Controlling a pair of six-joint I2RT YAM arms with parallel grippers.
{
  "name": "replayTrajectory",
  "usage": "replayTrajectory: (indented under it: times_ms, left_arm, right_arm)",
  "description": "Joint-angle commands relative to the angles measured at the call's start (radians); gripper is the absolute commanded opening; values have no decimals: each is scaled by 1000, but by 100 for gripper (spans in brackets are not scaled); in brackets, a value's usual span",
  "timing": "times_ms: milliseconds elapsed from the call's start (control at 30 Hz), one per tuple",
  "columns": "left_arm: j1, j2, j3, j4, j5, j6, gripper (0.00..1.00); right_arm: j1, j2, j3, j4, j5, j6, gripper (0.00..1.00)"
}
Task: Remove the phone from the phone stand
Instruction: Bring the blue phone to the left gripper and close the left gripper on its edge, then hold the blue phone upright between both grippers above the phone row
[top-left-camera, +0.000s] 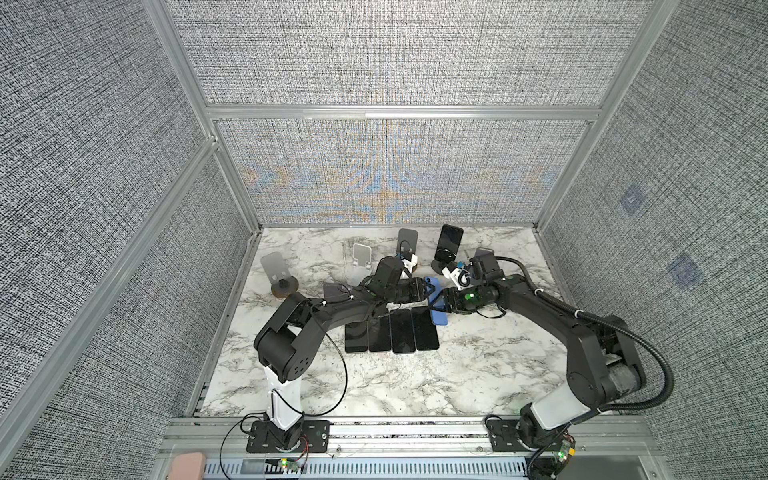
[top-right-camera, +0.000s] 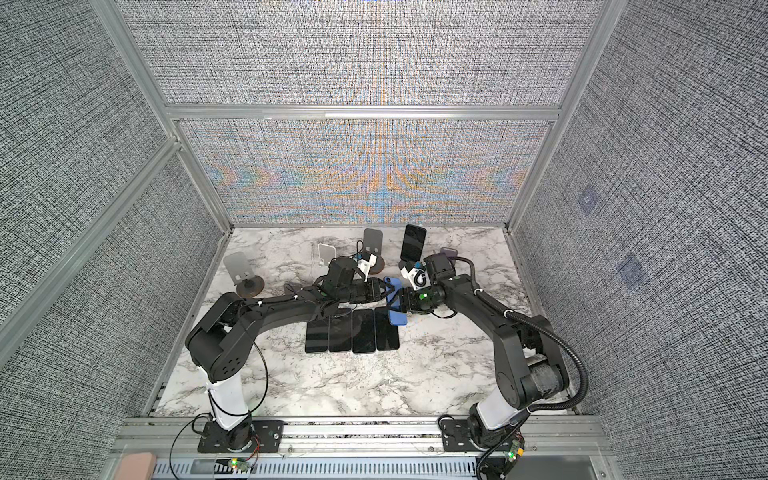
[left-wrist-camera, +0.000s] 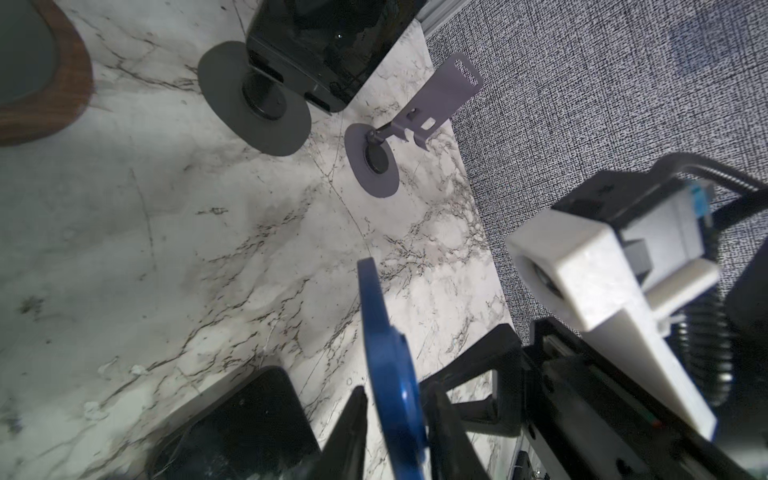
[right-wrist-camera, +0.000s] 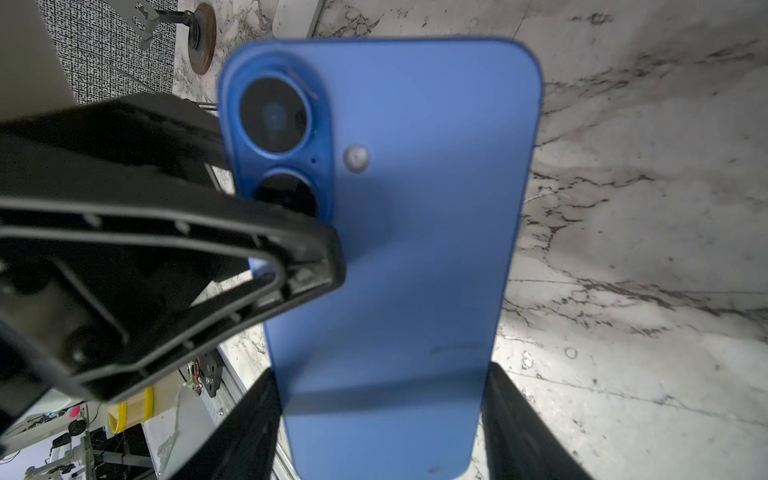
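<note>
In both top views the blue phone (top-left-camera: 439, 316) sits just right of the frame's centre. It is off every stand and held beside the upper right corner of the row of dark phones (top-left-camera: 390, 332) lying on the table (top-left-camera: 374, 386). Its long axis runs up and down the frame, crosswise to the two arms. The left gripper (top-left-camera: 428, 291) reaches in from the left and the right gripper (top-left-camera: 441, 303) from the right, so neither arm is nearer. In the left wrist view the blue phone (left-wrist-camera: 388, 365) shows edge-on at lower centre, and the left gripper's fingers (left-wrist-camera: 351, 424) are closing on its two flat faces. An empty stand (left-wrist-camera: 432, 99) stands at upper centre. In the right wrist view the right gripper (right-wrist-camera: 378, 419) grasps the blue phone (right-wrist-camera: 407, 249) across its width at the lower end. The left gripper is closing over the phone's side by the lenses, at middle left. The coming move likely turns on the left gripper taking hold before the right lets go.
</note>
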Motion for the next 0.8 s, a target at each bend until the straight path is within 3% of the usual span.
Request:
replayTrajectory:
  times_ms: [0, 133, 233, 433, 567, 667, 767]
  left_arm:
    - [2, 5, -11, 47, 4, -16, 19]
    - [6, 2, -29, 83, 7, -17, 10]
    - [9, -7, -30, 86, 19, -4, 0]
    - [32, -39, -11, 72, 62, 22, 0]
    - [67, -54, -11, 159, 152, -18, 0]
    - [90, -55, -10, 239, 217, -69, 0]
    - [100, -43, -4, 316, 254, -123, 0]
  right_arm:
    - [1, 3, 9, 15, -29, 1, 63]
    - [-6, 4, 18, 14, -55, 7, 67]
    - [-27, -1, 29, 14, -133, -9, 78]
    - [-147, -18, 44, -28, -288, -50, 84]
    - [-273, -18, -21, 65, -504, -33, 84]
    - [-291, -19, -65, 114, -610, -34, 84]
    - [-271, -32, -103, 201, -645, 13, 83]
